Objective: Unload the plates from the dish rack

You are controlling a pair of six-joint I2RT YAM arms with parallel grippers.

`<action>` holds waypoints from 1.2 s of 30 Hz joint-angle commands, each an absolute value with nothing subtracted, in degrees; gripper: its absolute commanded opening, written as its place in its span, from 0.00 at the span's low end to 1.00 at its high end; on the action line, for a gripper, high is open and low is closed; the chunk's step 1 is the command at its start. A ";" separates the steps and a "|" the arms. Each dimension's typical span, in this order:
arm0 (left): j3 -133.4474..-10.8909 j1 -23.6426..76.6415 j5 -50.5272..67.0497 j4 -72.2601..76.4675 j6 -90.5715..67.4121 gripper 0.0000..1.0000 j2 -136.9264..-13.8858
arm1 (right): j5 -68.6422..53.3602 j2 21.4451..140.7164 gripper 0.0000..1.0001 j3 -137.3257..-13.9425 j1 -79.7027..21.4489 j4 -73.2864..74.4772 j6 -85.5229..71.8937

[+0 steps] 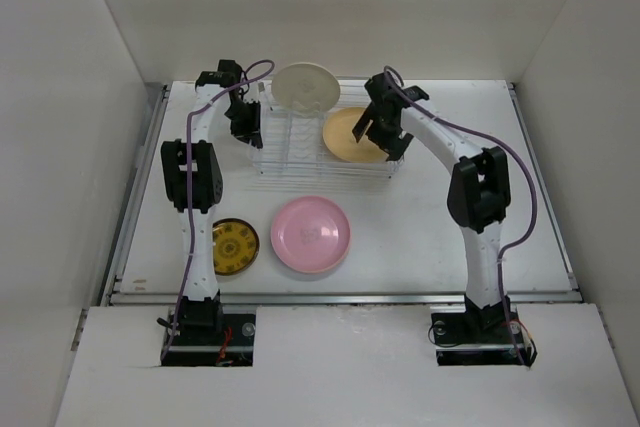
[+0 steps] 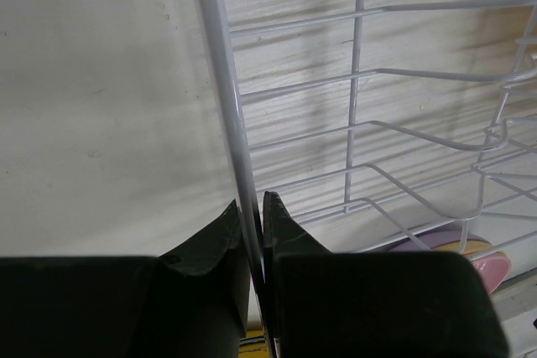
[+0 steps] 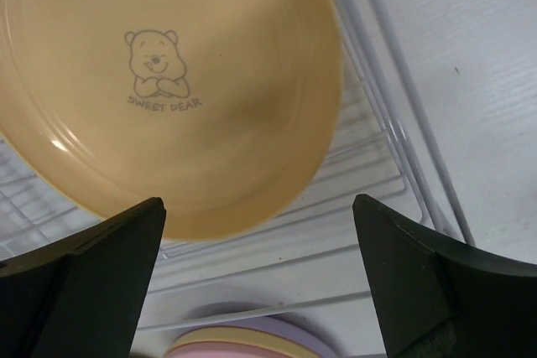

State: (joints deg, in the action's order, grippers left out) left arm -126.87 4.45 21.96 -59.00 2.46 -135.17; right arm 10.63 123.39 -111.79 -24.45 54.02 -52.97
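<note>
The silver wire dish rack (image 1: 270,155) stands at the back middle of the table. A cream plate (image 1: 305,89) stands upright in its far left part. A tan-yellow plate (image 1: 350,135) with a bear print (image 3: 168,81) leans in its right part. A stack with a pink plate (image 1: 311,234) on top lies on the table in front of the rack; its lavender, yellow and pink edges show in the right wrist view (image 3: 243,343). My left gripper (image 1: 245,119) is shut on the rack's left rim wire (image 2: 222,81). My right gripper (image 1: 385,132) is open and empty just above the tan-yellow plate's near right edge.
A round yellow patterned dish with a dark rim (image 1: 234,246) lies on the table left of the pink plate, beside the left arm. White walls close in the table on the left, back and right.
</note>
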 commanded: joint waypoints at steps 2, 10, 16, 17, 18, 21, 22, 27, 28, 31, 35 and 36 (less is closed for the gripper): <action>-126.21 5.10 25.58 -60.47 1.49 0.00 -130.70 | 16.33 126.03 1.00 -119.07 -24.52 67.64 -64.68; -124.45 5.62 25.05 -59.33 0.44 0.00 -130.17 | 19.85 129.02 0.96 -116.36 -23.91 65.04 -69.79; -124.45 5.62 23.99 -59.33 0.97 0.00 -130.17 | 18.73 132.18 0.74 -117.51 -22.15 60.56 -68.65; -124.45 5.62 23.99 -59.33 0.97 0.00 -130.17 | 18.11 132.97 0.71 -117.51 -22.15 59.86 -68.64; -124.45 5.62 23.47 -59.33 0.97 0.00 -130.17 | 18.11 132.98 0.67 -117.51 -22.15 59.85 -68.12; -124.45 5.62 22.94 -59.85 1.58 0.00 -130.17 | 18.11 134.56 0.57 -116.98 -22.15 59.24 -67.42; -124.45 5.62 22.42 -59.85 2.10 0.00 -130.17 | 18.11 134.56 0.53 -116.11 -22.15 59.24 -67.41; -123.93 5.62 22.41 -59.85 2.11 0.00 -130.17 | 17.58 133.95 0.18 -112.76 -21.62 55.38 -65.48; -123.93 5.62 22.41 -60.38 2.11 0.00 -130.17 | 17.58 133.95 0.04 -112.76 -21.62 55.37 -64.96; -123.93 5.62 22.41 -60.38 2.11 0.00 -130.17 | 19.16 132.81 0.00 -112.76 -21.62 55.37 -64.95; -123.93 5.62 22.41 -60.38 2.11 0.00 -130.17 | 20.57 129.91 0.00 -113.38 -21.62 55.37 -62.06; -123.93 5.62 22.41 -60.38 2.11 0.00 -130.17 | 20.57 129.03 0.00 -113.38 -21.62 55.37 -61.09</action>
State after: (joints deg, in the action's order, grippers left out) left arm -124.99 5.67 21.04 -57.95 1.19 -134.08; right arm 17.78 130.19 -115.13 -21.15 50.43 -66.17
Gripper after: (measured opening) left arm 0.050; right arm 0.035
